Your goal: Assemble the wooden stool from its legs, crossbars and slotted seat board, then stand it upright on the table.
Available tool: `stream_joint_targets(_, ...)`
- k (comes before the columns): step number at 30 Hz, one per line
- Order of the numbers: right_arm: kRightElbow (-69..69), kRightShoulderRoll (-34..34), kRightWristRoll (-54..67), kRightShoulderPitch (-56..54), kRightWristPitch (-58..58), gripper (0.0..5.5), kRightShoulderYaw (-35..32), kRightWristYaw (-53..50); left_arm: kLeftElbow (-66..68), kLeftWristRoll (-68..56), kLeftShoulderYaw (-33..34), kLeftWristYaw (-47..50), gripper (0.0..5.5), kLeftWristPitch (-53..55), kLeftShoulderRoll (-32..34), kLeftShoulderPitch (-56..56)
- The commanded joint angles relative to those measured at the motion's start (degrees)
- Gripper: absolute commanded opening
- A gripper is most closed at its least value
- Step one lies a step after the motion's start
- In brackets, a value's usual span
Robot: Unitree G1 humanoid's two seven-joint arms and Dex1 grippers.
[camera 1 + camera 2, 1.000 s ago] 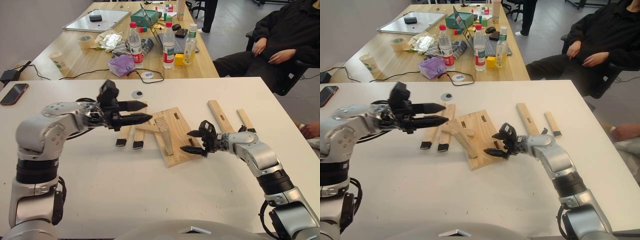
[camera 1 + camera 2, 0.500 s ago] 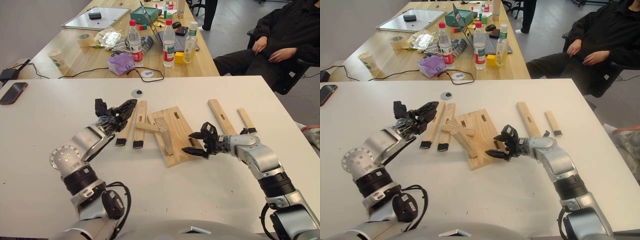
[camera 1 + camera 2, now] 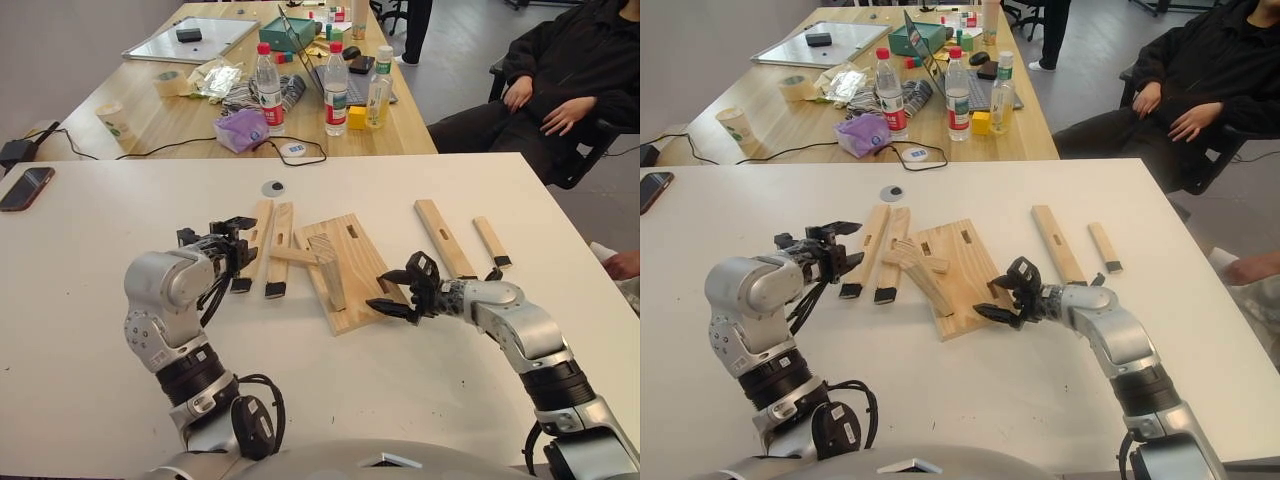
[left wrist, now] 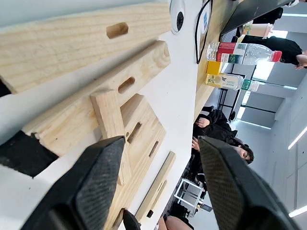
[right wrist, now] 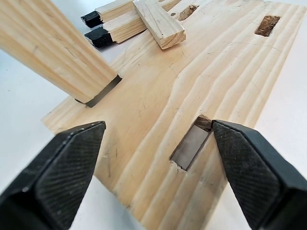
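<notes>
My left jaws are partly open and hold nothing. They hang low over the counter (image 3: 110, 330), just beside the black-capped near ends of 2 legs (image 3: 281, 245) that lie flat, side by side with a small gap between them. In the left wrist view those 2 legs are at the upper left, outside my fingers, with the board (image 3: 368, 262) behind them.

The board lies flat near the middle of the counter, slots up, turned at an angle to the counter's edge. A 3rd leg (image 3: 330, 275) rests on it, and in the right wrist view its capped end touches the wood. A crossbar (image 3: 292, 257) lies across, from that leg toward the 2 legs on the left.

My right jaws are spread wide and grip nothing. They sit at the board's near right edge, close to a slot (image 5: 191, 143), with my fingers (image 5: 249, 177) on either side of that stretch of wood. I cannot tell whether they touch it.

To the right, well apart from the board, lie a slotted leg (image 3: 444, 238) and a shorter capped piece (image 3: 491, 242), near each other and roughly parallel.

A small dark disc (image 3: 274, 187) lies beyond the 2 legs, and a phone (image 3: 27, 187) at the counter's far left edge.
</notes>
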Motion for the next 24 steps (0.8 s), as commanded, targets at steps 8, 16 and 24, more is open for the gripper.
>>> stream_joint_targets(8, 0.7, 0.9, -0.3, -1.3, -0.1, 4.09, 1.3, 0.0, 11.0, -1.3, -9.6, -10.4, 2.78, -4.5, -6.0, 10.5)
stream_joint_targets(16, 1.8, 0.9, -0.4, -2.2, -0.6, 4.09, 1.6, 0.2, 7.3, -1.3, -13.0, -10.5, 2.78, -8.0, -9.1, 7.3)
stream_joint_targets(24, 2.8, 1.5, -0.5, -2.9, -0.9, 4.09, 2.0, 0.2, 12.8, -1.2, -14.5, -16.6, 2.78, -10.6, -3.6, 4.4)
